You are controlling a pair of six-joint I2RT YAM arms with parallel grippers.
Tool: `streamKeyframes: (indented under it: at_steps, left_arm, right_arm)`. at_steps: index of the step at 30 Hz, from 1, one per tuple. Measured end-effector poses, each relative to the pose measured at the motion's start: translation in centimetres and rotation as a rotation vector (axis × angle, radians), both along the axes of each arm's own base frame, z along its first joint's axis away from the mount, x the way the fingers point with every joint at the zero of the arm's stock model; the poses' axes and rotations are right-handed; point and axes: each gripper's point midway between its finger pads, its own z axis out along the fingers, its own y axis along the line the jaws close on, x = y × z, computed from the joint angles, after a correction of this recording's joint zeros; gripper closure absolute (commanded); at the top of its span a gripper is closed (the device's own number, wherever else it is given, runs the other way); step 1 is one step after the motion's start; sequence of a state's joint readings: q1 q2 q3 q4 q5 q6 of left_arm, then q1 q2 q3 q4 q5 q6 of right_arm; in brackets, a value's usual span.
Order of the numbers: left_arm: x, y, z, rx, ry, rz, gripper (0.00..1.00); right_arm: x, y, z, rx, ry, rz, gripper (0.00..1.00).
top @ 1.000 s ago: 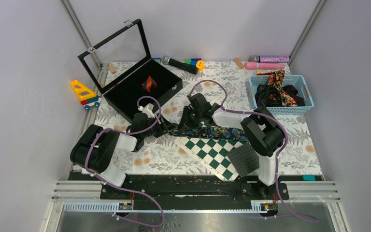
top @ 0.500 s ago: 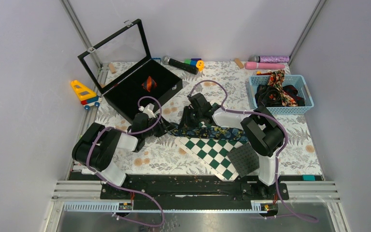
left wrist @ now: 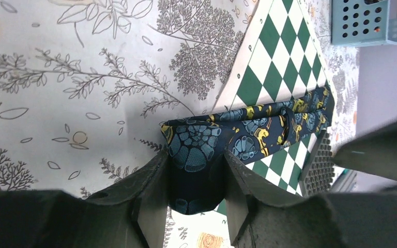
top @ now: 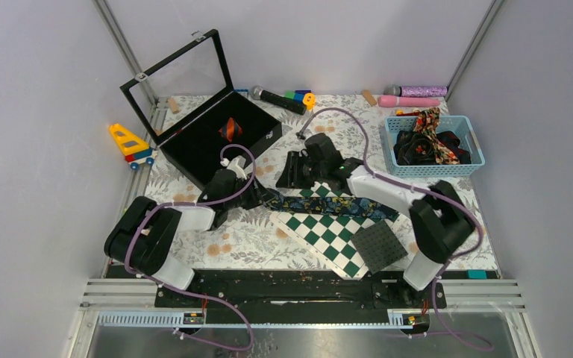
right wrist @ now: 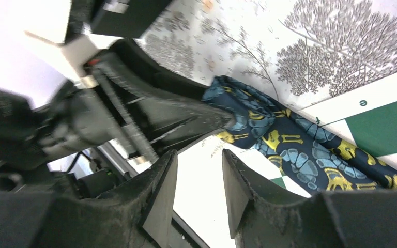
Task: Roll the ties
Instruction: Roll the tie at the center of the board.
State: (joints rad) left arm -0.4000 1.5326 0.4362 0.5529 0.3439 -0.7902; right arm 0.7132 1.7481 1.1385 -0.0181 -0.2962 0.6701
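**Roll tight from the fold**

The left hand (left wrist: 195,170) pinches the folded end of the dark navy floral-print fabric necktie (left wrist: 248,137). The right hand (right wrist: 199,157) hovers beside it, parted and empty. Keep the fold square and turn it snugly along the strip. The necktie lies across the green-and-white chequered board (top: 328,231), long axis left to right, fold pointing left.
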Motion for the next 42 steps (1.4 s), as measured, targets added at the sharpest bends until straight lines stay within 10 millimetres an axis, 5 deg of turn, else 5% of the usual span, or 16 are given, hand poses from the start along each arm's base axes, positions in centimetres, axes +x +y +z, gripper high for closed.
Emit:
streamKeyframes:
  at_steps: [6, 16, 26, 42]
  left_arm:
    - [0.9, -0.6, 1.1, 0.136, -0.031, -0.024, 0.63]
    - [0.8, -1.4, 1.9, 0.402, -0.060, -0.067, 0.65]
    - [0.2, -2.3, 1.7, 0.647, -0.077, -0.108, 0.71]
    - [-0.1, -4.3, 1.2, 1.063, -0.145, -0.133, 0.73]
  right_arm:
    - [0.5, -2.7, 6.2, 0.063, -0.147, -0.045, 0.53]
    - [-0.8, -9.6, 5.8, -0.038, -0.187, -0.181, 0.49]
    - [-1.7, -15.3, 11.9, -0.070, -0.409, -0.333, 0.46]
    - [-3.8, -21.2, 15.7, -0.133, -0.548, -0.493, 0.44]
